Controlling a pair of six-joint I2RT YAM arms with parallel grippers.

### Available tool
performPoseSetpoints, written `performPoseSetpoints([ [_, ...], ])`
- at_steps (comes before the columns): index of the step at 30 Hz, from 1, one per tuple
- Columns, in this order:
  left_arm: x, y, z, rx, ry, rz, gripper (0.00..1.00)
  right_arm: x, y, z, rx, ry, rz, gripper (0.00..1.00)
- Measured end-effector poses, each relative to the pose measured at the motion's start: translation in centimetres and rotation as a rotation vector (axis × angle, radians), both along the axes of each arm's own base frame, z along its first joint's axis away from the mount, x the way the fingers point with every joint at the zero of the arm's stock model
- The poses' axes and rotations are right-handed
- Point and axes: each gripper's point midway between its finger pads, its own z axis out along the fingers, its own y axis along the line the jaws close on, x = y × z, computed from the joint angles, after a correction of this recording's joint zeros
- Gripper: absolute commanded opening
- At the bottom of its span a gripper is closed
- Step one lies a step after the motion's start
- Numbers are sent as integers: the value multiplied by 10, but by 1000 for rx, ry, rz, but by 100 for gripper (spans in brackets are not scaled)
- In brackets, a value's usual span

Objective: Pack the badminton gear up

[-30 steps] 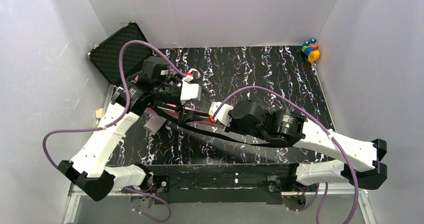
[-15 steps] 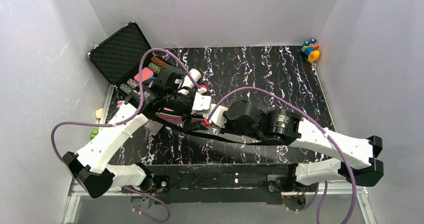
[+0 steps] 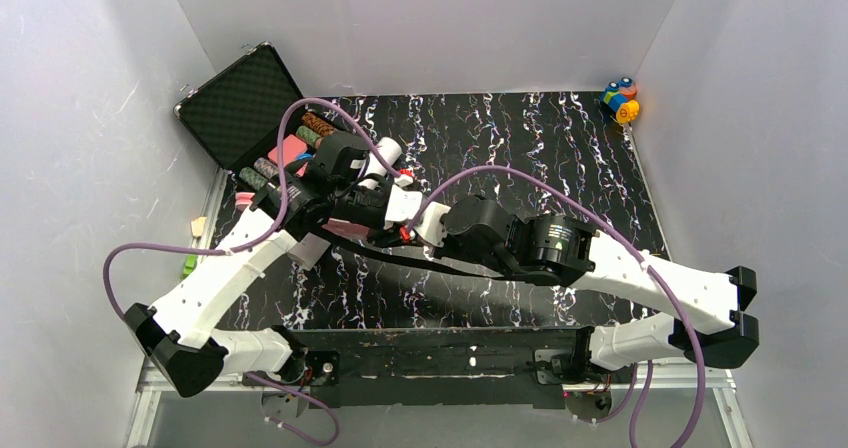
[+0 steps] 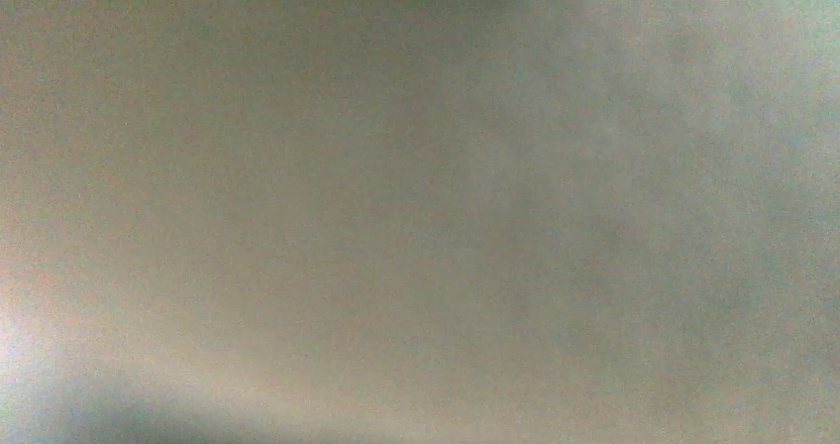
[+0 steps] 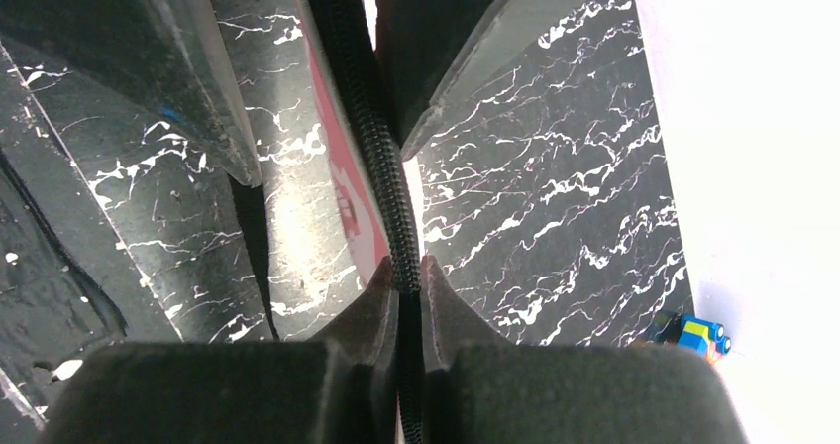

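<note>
Cover (image 5: pixel 345 204) is held up over the left half of the table (image 3: pixel 520 148), about midway between the near and far edges, mostly buried under my two wrists. My right gripper (image 5: pixel 408 271) is pinched nearly closed on its black zip edge (image 5: pixel 368 117). My left gripper (image 3: pixel 388 218) hangs over the same spot. Honestly can't tell how wide it is, since that wrist cam is just grey blur. White tube (image 3: pixel 385 156) lies just behind, and the poker chip case (image 3: pixel 235 108) is at the far left corner.
</note>
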Motion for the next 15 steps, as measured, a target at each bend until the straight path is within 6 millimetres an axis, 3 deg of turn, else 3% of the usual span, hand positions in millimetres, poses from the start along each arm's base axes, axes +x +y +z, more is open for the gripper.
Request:
performPoseSetpoints([
  [2,0,0,1,-6,0,6,35,2,0,2,4,-9,-7,1],
  [7,1,-2,4,-21,-2,20,21,2,0,3,12,-11,-7,1],
  [9,1,-3,5,-24,0,21,21,2,0,4,18,-11,-8,1],
  [10,0,-3,5,-26,0,21,23,1,0,5,21,-12,-8,1],
  [13,0,-4,7,-34,0,23,44,-1,-1,7,31,-8,3,1],
  [15,-1,-5,8,-46,-10,19,53,-4,-1,7,48,-1,21,1],
])
